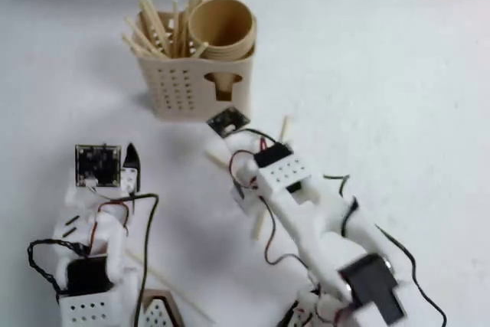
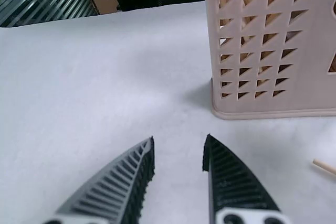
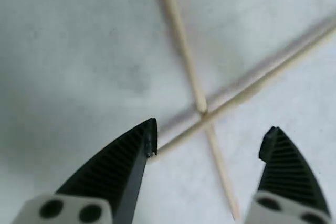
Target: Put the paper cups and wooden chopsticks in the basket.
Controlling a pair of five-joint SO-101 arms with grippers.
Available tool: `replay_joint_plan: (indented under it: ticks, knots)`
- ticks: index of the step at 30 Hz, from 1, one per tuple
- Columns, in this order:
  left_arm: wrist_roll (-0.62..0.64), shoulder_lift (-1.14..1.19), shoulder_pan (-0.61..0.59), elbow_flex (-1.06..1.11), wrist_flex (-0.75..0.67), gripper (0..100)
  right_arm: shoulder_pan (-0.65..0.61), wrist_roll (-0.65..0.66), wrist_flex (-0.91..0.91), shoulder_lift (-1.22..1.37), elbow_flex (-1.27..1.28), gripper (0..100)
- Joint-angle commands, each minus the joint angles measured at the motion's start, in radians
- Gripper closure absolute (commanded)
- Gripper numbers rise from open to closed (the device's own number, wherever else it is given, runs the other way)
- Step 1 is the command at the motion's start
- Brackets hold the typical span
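- The basket point(image 1: 195, 86) stands on the white table point(image 1: 383, 74), on the far side from both arms.
- The paper cups point(image 1: 222, 28) sit stacked inside the basket, at its right side.
- A bundle of wooden chopsticks point(image 1: 157, 32) stands in the basket beside the cups, fanned out at a tilt.
- Two loose chopsticks point(image 3: 184, 51) lie crossed on the table in front of the basket, under the right arm.
- The left gripper point(image 2: 178, 153) hovers near the basket's front left corner, jaws spread, holding nothing.
- The right gripper point(image 3: 212, 140) hangs over the crossed pair, jaws spread wide, one fingertip just beside one stick.
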Motion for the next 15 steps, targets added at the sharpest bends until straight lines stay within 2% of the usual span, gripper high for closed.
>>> replay_joint_plan:
  ticks: [1,7,15]
  knots:
    - [-0.005,-0.012,-0.01,-0.008,-0.003,84,0.005,-0.006,-0.087,0.093,-0.012,73.0]
    - [-0.006,-0.012,-0.01,-0.008,-0.003,84,0.093,0.008,-0.07,0.194,-0.064,85.5]
    - [-0.006,-0.012,-0.01,-0.008,-0.003,84,0.2,0.264,0.025,0.194,-0.063,96.8]
